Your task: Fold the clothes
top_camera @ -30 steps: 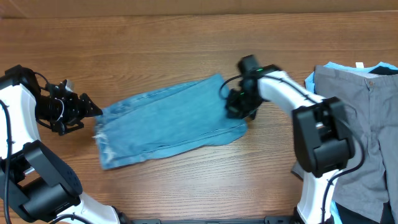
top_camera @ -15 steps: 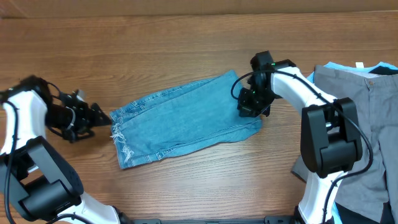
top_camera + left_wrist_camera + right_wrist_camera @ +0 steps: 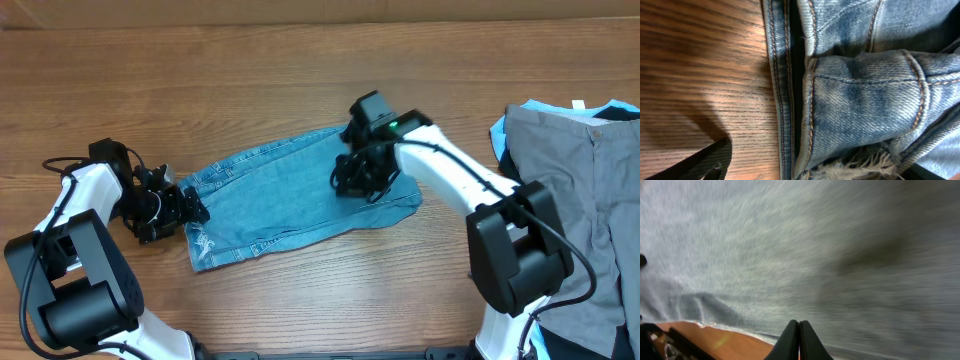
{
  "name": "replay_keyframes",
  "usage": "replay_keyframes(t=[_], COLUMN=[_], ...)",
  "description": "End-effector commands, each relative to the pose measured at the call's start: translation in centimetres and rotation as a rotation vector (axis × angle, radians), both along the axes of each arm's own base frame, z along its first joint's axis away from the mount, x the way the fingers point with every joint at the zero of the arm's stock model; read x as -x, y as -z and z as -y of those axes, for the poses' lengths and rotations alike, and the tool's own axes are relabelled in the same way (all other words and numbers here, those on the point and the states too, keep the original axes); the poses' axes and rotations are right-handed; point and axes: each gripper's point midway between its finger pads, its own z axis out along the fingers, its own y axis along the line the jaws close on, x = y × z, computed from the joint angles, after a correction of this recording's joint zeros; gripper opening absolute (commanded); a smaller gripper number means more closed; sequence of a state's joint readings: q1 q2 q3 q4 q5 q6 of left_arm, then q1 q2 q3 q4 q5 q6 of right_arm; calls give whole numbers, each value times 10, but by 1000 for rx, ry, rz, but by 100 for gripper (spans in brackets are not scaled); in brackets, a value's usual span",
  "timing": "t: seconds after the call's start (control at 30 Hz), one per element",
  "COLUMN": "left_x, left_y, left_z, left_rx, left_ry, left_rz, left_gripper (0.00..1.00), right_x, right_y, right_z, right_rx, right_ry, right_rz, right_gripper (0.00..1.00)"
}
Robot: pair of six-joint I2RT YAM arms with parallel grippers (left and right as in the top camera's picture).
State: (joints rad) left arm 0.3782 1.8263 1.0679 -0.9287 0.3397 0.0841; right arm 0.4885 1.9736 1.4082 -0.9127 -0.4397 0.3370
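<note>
Light-blue denim jeans (image 3: 290,195) lie folded in a slanted strip mid-table, frayed hems at the left end. In the left wrist view the jeans (image 3: 865,100) fill the right part of the frame, showing orange seams and a frayed hem at the bottom. My left gripper (image 3: 188,211) is at that hem end, and its fingers (image 3: 810,172) are spread wide with the denim edge between them, not clamped. My right gripper (image 3: 350,182) is moving above the jeans' right part. Its fingers (image 3: 799,341) are shut together over blurred denim (image 3: 790,245), holding nothing.
A pile of clothes lies at the right edge: grey trousers (image 3: 590,190) on top, a pale-blue piece (image 3: 532,105) and a dark piece (image 3: 612,114) peeking out behind. Bare wooden table (image 3: 250,80) surrounds the jeans.
The jeans first slid right with my right gripper. My right gripper then moved left across the denim. My left gripper moved right and reached the frayed hem end.
</note>
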Motion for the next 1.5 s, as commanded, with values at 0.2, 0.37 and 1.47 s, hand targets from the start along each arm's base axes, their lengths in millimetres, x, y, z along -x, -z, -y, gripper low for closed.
replay_keyframes(t=[0.2, 0.37, 1.47], left_x=[33, 48, -10], left_y=[35, 48, -135], left_z=[18, 34, -48], left_rx=[7, 31, -274], left_ry=[-31, -12, -53], left_rz=[-70, -87, -127], left_gripper=[73, 69, 4], right_x=[22, 21, 3], right_y=[28, 30, -50], right_z=[-13, -14, -6], right_rx=[24, 22, -40], right_ry=[-1, -2, 30], right_rz=[-69, -66, 79], right_gripper=[5, 5, 4])
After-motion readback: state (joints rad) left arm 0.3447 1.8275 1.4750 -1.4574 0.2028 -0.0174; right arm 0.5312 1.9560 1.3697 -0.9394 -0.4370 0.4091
